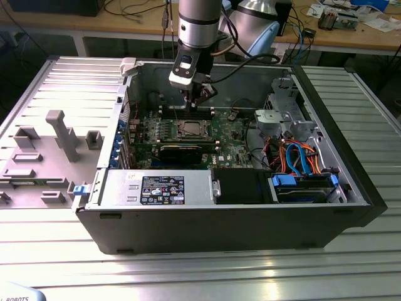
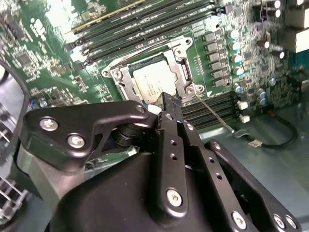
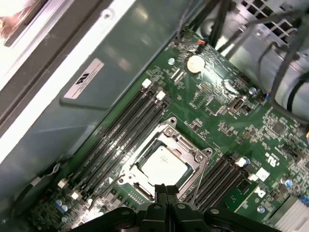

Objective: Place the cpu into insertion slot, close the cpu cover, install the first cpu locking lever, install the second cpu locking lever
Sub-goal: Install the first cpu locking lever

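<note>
Nearest, we list the gripper (image 2: 171, 101), fingers pressed together on nothing, hanging over the board close to the cover's edge. Next, the cpu (image 3: 161, 165), flat in the insertion slot (image 2: 142, 62), with the cover (image 3: 189, 151) lying down around it. One thin lever (image 2: 212, 109) juts out beside the cover. Beyond, we note black memory slots (image 3: 123, 130) and the case wall (image 3: 96, 116).

- arm (image 1: 199, 25): chunky silver-grey tube with a black band, black cables (image 1: 233, 39) hanging off it
- gripper (image 2: 171, 102): matte black linkage plates, shiny silver screw heads (image 2: 174, 196) all over
</note>
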`<state>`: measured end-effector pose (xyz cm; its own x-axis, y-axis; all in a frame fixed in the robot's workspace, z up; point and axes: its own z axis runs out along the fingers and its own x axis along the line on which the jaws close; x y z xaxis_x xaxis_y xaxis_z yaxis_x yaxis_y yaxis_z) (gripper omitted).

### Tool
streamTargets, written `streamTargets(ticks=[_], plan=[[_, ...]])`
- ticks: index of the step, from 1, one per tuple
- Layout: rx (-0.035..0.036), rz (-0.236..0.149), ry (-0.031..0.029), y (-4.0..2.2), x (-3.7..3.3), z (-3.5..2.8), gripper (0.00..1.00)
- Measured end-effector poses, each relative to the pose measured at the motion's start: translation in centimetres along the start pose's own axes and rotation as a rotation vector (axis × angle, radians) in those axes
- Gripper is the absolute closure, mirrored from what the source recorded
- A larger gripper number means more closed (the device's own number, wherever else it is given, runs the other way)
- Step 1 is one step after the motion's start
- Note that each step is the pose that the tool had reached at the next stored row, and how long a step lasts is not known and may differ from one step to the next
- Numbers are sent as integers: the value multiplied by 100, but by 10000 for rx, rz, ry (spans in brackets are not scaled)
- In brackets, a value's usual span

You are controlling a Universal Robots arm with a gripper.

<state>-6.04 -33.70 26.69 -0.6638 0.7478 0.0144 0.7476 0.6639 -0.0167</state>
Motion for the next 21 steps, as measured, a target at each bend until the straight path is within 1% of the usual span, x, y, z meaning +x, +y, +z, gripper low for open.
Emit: streamTargets(ticks=[14,17,21], plan=[[0,-40,-1,0,0,0,89],[4,-262,-5,0,0,0,89],[9,-670,-12,0,0,0,89]])
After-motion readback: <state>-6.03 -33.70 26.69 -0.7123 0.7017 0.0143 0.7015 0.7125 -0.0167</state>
